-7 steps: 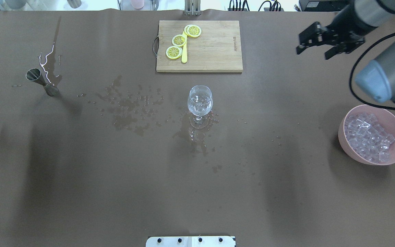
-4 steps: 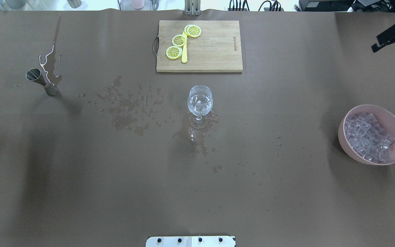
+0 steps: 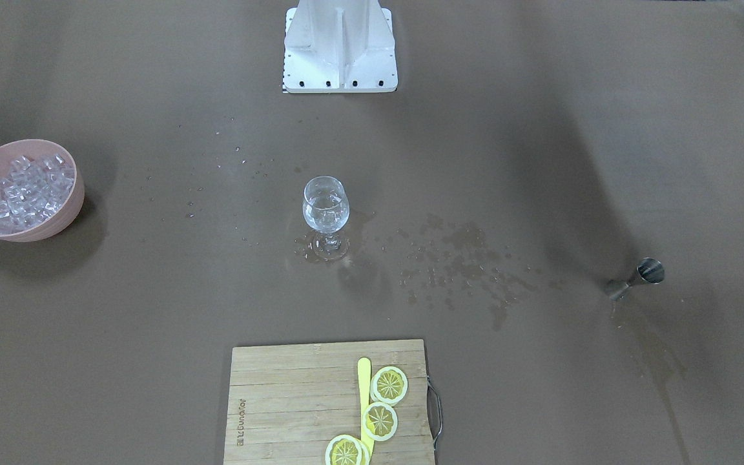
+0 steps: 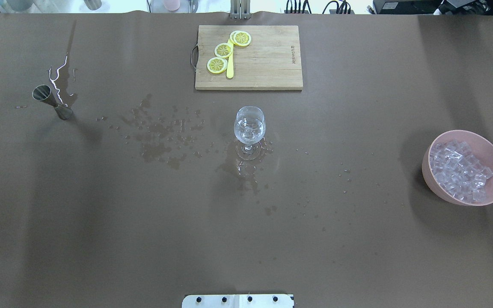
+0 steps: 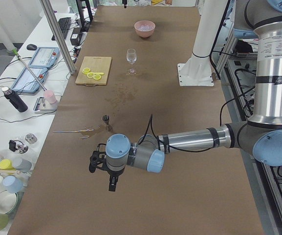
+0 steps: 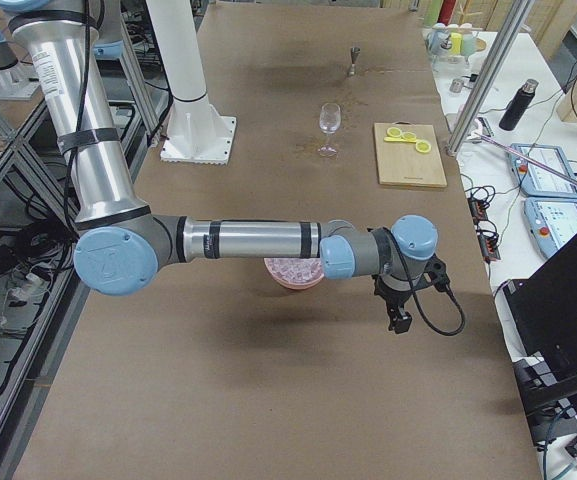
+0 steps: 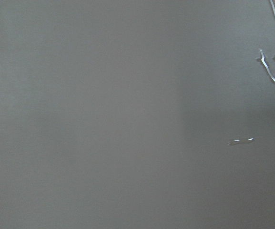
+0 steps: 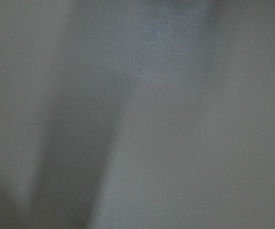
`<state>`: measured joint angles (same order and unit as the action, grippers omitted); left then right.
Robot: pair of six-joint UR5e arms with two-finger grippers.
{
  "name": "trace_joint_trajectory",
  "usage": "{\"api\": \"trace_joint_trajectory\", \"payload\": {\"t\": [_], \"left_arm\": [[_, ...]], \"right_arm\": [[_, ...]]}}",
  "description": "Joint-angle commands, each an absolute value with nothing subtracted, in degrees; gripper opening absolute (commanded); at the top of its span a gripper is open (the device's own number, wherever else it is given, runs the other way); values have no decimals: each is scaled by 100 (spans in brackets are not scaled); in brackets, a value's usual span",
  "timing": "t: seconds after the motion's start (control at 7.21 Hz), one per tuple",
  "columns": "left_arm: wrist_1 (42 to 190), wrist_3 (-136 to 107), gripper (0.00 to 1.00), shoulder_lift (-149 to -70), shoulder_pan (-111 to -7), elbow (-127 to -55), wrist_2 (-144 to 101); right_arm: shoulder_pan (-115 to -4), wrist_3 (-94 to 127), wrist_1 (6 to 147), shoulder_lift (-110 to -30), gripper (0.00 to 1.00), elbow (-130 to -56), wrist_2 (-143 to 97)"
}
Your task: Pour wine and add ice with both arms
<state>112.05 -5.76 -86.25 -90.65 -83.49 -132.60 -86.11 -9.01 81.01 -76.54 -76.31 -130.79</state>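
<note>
Both arms are moving above the bench. The left fingers (image 5: 112,184) and right fingers (image 6: 396,322) are both wide open, and nothing seems to hang from either.

The glass (image 4: 249,124) stands well away from both sets, with the wine (image 4: 249,130) barely visible in it. The ice (image 4: 459,171) sits in the pink bowl (image 4: 427,173) near the right fingers, and the jigger (image 4: 52,102) is near the left ones.

Biggest worry: the bench (image 4: 357,239) is wet right around the glass foot (image 4: 249,152), so a nudge from either side could slide or tip it. The slick cubes could also pop out of a pinch.
</note>
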Motion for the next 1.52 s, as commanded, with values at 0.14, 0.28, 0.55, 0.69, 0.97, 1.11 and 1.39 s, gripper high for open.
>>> {"api": "trace_joint_trajectory", "payload": {"t": [0.14, 0.28, 0.55, 0.69, 0.97, 1.11, 1.39], "left_arm": [[11696, -888, 98, -8077, -9088, -9263, -13350], [11933, -888, 98, -7947, -9114, -9377, -13768], [11918, -861, 98, -7953, -9132, -9334, -14133], [11927, -853, 98, -7980, -9123, -9203, -14046], [11927, -853, 98, -8007, -9114, -9193, -13642], [11918, -853, 98, -8024, -9114, -9185, -13615], [11918, -853, 98, -8103, -9106, -9010, -13623]], "right_arm": [[-8631, -932, 7928, -7962, 100, -7585, -12885], [-8622, -932, 7928, -7972, 100, -7602, -12928], [-8622, -923, 7928, -7946, 100, -7542, -12894], [-8622, -949, 7919, -7971, 100, -7637, -12911], [-8631, -923, 7919, -7989, 100, -7761, -12894], [-8631, -923, 7919, -7998, 100, -7796, -12902], [-8631, -923, 7919, -8033, 100, -7909, -12911]]}}
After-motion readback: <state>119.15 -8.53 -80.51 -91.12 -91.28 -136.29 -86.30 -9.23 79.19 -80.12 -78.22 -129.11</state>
